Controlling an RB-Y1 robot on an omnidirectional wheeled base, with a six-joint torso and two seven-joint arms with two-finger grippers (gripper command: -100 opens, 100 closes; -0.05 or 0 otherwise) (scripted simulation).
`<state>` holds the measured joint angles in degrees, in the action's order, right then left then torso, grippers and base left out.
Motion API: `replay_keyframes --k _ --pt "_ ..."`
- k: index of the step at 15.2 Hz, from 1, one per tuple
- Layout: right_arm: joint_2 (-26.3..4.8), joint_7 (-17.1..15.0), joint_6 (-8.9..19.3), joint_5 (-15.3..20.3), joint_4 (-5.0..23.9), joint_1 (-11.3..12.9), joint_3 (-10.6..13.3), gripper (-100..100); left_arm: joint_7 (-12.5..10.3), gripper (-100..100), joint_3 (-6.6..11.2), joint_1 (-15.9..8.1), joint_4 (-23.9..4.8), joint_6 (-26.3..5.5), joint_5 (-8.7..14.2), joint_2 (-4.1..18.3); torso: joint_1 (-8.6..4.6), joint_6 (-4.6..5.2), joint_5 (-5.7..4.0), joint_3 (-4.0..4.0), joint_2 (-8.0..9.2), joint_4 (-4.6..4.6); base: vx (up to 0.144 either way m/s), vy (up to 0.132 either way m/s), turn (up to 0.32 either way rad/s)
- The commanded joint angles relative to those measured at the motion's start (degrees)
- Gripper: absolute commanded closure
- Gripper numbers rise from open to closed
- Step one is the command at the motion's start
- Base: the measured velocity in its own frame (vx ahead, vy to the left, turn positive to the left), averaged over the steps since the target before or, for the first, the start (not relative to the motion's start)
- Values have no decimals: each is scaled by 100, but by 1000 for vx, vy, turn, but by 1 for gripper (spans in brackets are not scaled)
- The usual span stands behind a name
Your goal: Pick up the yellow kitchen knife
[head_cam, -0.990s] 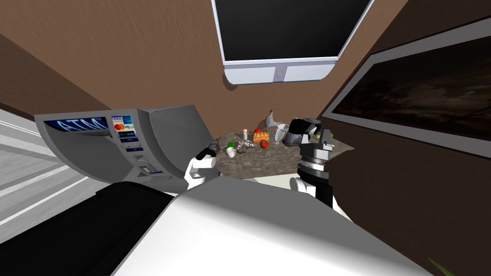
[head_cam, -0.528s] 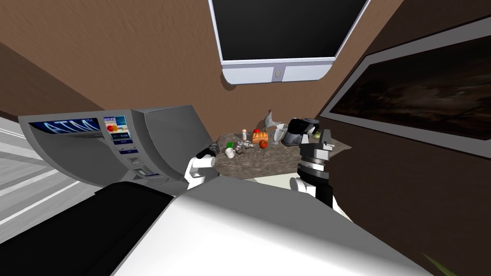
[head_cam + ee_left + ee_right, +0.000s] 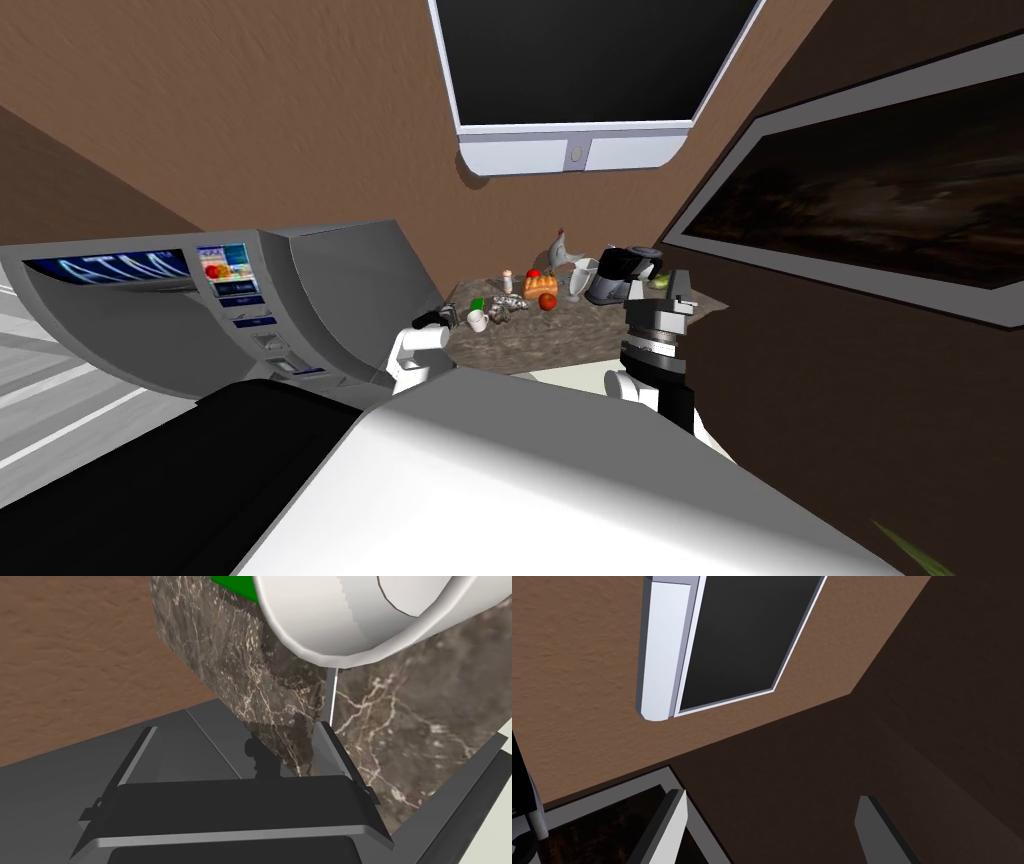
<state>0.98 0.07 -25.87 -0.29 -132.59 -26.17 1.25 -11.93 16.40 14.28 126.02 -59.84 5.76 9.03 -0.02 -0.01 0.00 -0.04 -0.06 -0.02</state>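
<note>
No plainly yellow knife stands out among the small things on the dark marbled table [image 3: 560, 340]. A small yellow-green thing [image 3: 659, 282] lies beside the black coffee machine [image 3: 618, 272], partly behind my right hand; I cannot tell what it is. My left gripper [image 3: 446, 318] is open at the table's near left corner [image 3: 400, 726], with a white mug [image 3: 478, 320] [image 3: 350, 621] just ahead of its fingers [image 3: 327, 748] and a green thing [image 3: 235, 586] beyond. My right gripper [image 3: 681, 290] is open, raised over the table's right side and pointing upward [image 3: 774, 826].
A grey ATM [image 3: 200, 300] stands close on my left, against the table. The table also carries a crumpled silver thing [image 3: 511, 307], a red fruit [image 3: 548, 301], an orange loaf [image 3: 541, 284], a shaker [image 3: 508, 281], a glass [image 3: 580, 279] and a white bird figure [image 3: 562, 250]. Brown walls close in behind and at right.
The whole head view has shifted: the ATM slid left and the table things slightly left, so I have turned or moved. Both arms keep their pose.
</note>
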Motion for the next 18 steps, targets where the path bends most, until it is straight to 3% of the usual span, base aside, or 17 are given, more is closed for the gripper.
replay_keyframes --k 1,8,9,10,14,15,16,18 --pt "0 0 0 0 0 0 0 0 -45 -100 36 1 -30 -286 3 -34 0 0 0 0 0 0 14 -3 -27" --pt "0 0 0 0 0 0 0 0 -116 -100 65 102 -285 -792 11 -145 0 -1 1 1 3 0 11 -2 -23" --pt "0 0 0 0 0 0 0 0 -97 -100 84 88 -227 -689 39 -108 0 -1 0 2 3 0 0 0 0" --pt "0 0 0 0 0 0 0 0 -89 -100 70 47 -416 -581 18 -120 0 0 0 2 4 1 16 5 8" --pt "0 0 0 0 0 0 0 0 -70 -100 54 -23 -688 -368 -10 -129 8 0 2 -4 -7 -1 31 17 7" --pt "0 0 0 0 0 0 0 0 -77 -100 49 10 -590 -440 -13 -139 9 0 2 -4 -8 -2 19 9 0" --pt "0 0 0 0 0 0 0 0 -77 100 47 5 -604 -423 -17 -140 6 0 1 -3 -5 -1 0 0 0" --pt "0 0 0 0 0 0 0 0 -77 100 47 6 -604 -423 -16 -141 2 0 0 2 3 1 -3 -2 4"
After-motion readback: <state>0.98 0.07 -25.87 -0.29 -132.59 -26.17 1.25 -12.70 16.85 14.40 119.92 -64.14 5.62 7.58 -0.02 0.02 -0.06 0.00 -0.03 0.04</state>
